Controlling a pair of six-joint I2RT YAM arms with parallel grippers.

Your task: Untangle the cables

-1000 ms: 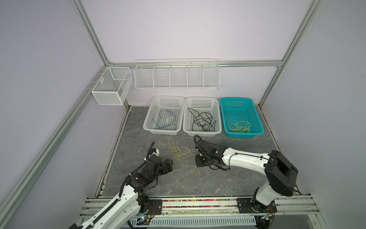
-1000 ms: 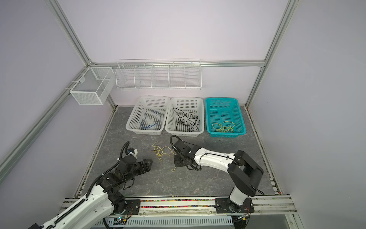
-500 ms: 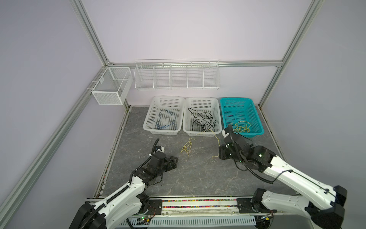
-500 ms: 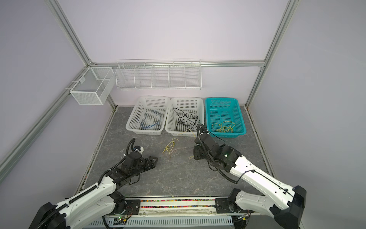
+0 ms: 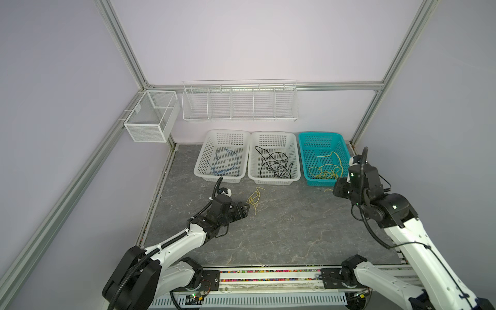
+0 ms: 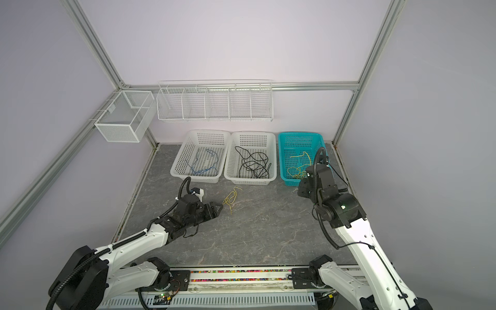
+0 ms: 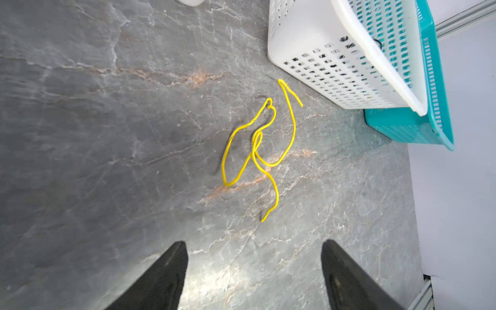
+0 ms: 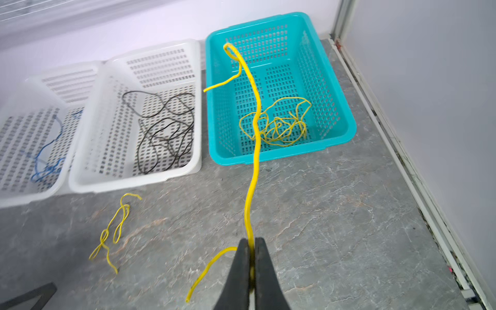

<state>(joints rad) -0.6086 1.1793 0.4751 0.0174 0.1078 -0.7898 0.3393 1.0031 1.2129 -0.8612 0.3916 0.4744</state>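
A looped yellow cable [image 7: 257,145] lies loose on the grey table in front of the middle basket, seen in both top views [image 5: 254,198] [image 6: 232,197]. My left gripper [image 7: 253,249] is open just short of it, nothing between its fingers [image 5: 245,209]. My right gripper [image 8: 251,243] is shut on another yellow cable [image 8: 251,188], which runs up over the teal basket [image 8: 346,112]. That gripper hovers at the basket's front right corner [image 5: 338,189]. A tangle of yellow cables [image 5: 324,173] lies in the teal basket, black cables [image 5: 273,165] in the middle white basket, blue cables [image 5: 222,165] in the left one.
A white wire rack [image 5: 239,103] hangs on the back wall and a mesh box [image 5: 150,118] on the left frame. The three baskets stand in a row at the back of the table. The arms' base rail [image 5: 268,273] runs along the front edge.
My right arm has swung from the table's middle to the right, carrying its yellow cable to the teal basket. My left gripper has moved up close to the loose yellow cable.
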